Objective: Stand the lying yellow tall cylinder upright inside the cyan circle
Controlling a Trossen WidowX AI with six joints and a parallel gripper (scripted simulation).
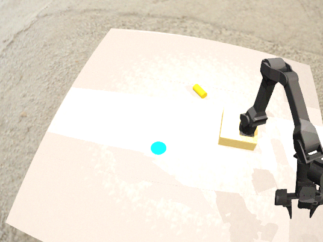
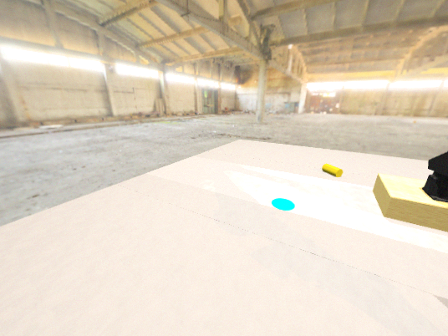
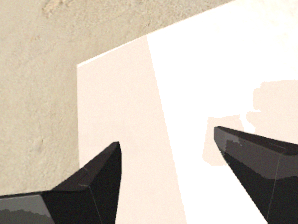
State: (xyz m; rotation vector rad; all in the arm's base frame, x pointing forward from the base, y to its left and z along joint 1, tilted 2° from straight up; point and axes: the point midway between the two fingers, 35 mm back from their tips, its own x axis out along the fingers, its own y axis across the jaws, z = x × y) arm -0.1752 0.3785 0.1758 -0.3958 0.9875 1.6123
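While fingers (image 1: 301, 213) gape, one yellow cylinder (image 1: 199, 91) lies beyond one cyan circle (image 1: 158, 148).

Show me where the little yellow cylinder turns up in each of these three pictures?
Top: the yellow cylinder lies above centre, up-left of the wooden block.
Exterior: it lies right of centre, beyond the cyan circle.
Wrist: not in view; only fingers over the table.
Shared landmark: the cyan circle.

A bright band across the table (image 1: 90, 192) blows out to white. The hall behind looks soft, its wall lights glaring.
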